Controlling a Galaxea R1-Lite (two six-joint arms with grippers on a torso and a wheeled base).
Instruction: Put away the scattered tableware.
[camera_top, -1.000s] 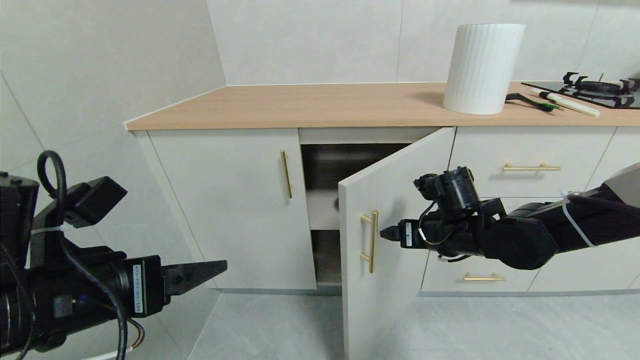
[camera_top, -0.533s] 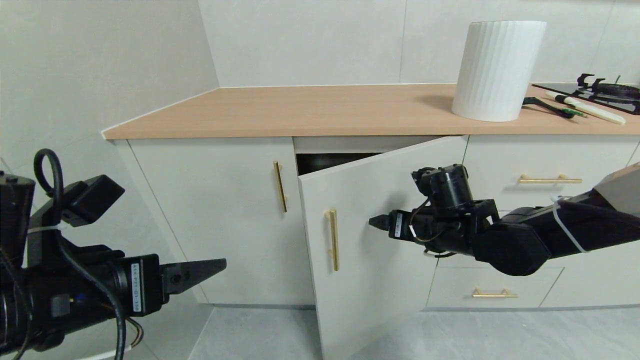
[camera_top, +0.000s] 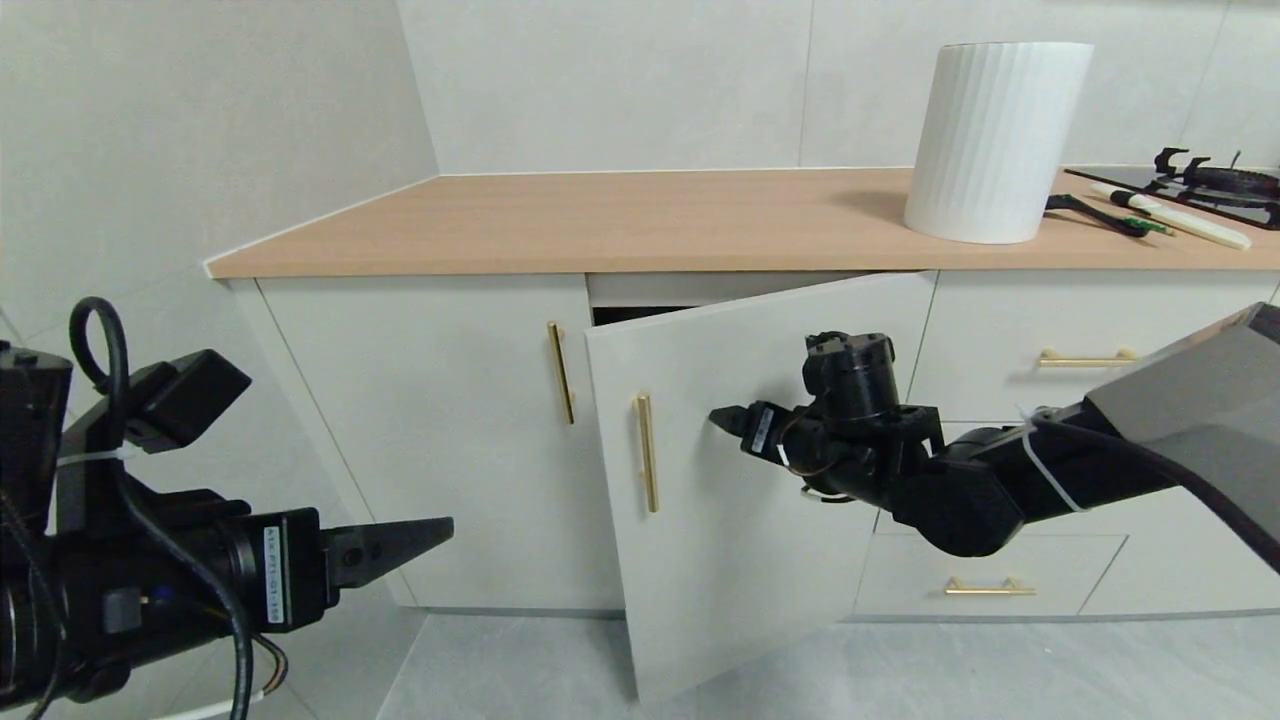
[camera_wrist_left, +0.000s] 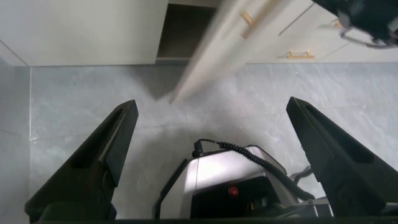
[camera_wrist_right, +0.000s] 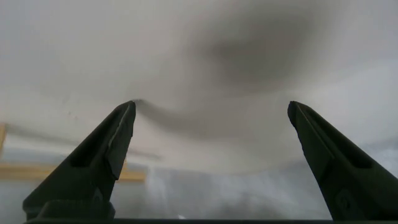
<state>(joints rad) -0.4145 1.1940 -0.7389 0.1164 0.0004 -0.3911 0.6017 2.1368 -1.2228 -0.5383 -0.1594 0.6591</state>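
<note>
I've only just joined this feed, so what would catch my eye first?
A partly open cabinet door under the wooden countertop, with the right gripper close to its face beside the gold handle. Behind, a tall white ribbed container stands on the countertop's right part.

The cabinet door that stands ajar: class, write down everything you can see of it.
The cabinet door is a flat, pale grey-white panel with a matte face. A slim upright brass-coloured bar handle sits near its free edge. Attached along its right edge, it stands slightly ajar below the wooden countertop, a dark gap showing above its top left corner. The open right gripper points at its front face beside the handle; whether it touches cannot be told.
</note>
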